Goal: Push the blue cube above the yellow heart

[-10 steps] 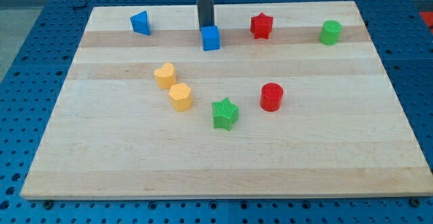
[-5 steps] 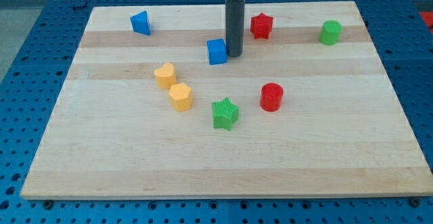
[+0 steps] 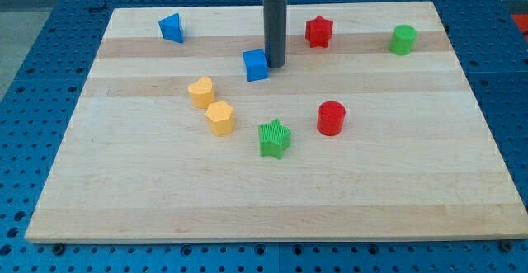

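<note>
No gripper fitted; rod only. My tip [image 3: 275,64] touches blue cube [image 3: 256,64] on its 3 o'clock side. Yellow heart [image 3: 200,91] lies at the cube's 8 o'clock. Next push should run toward 9 o'clock.

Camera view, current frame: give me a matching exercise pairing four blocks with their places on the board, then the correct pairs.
Blocks:
1. blue cube
2. yellow heart
3. green star
4. green cylinder

Places:
A. near the board's top-right corner in the view
B. directly left of my tip, apparently touching it
C. just up-left of the yellow hexagon
D. lower left of the red cylinder

Pairs: 1-B, 2-C, 3-D, 4-A
</note>
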